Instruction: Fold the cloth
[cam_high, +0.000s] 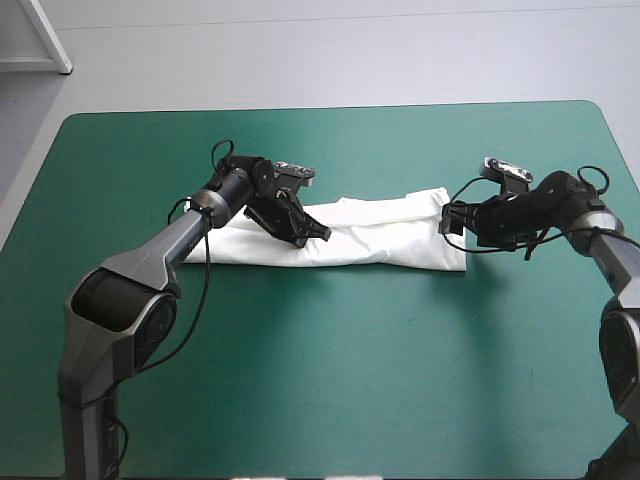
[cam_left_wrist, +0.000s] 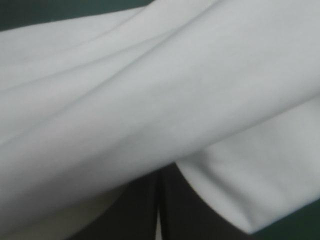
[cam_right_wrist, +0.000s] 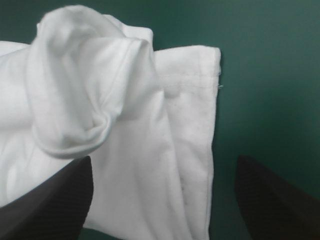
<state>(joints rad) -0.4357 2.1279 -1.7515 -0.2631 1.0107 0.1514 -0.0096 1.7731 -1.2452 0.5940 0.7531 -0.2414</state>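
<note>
Item: T-shirt (cam_high: 370, 240), white, folded into a long band lying L–R across table ctr on teal-green cover (cam_high: 330, 380). Stitched hem (cam_right_wrist: 210, 85) at band's R end. L gripper (cam_high: 316, 234): fingers pressed together, pinching a T-shirt fold nr band's L part. R gripper (cam_high: 447, 222): fingers (cam_right_wrist: 50, 205) spread, band's R end between them.

The left arm (cam_high: 158, 250) is a chain of smooth grey metal links, with a fat black drum-shaped joint at the elbow and a slimmer black cylinder towards the wrist. The right arm (cam_high: 612, 250) is built alike, with grey shells between rounded black joint housings. Each ends in an all-black tool. Both the left gripper (cam_high: 312, 238) and the right gripper (cam_high: 446, 224) carry two broad, fin-shaped black fingers (cam_right_wrist: 50, 205), matt and finely grained, wide at the base and curved along the edge.
</note>
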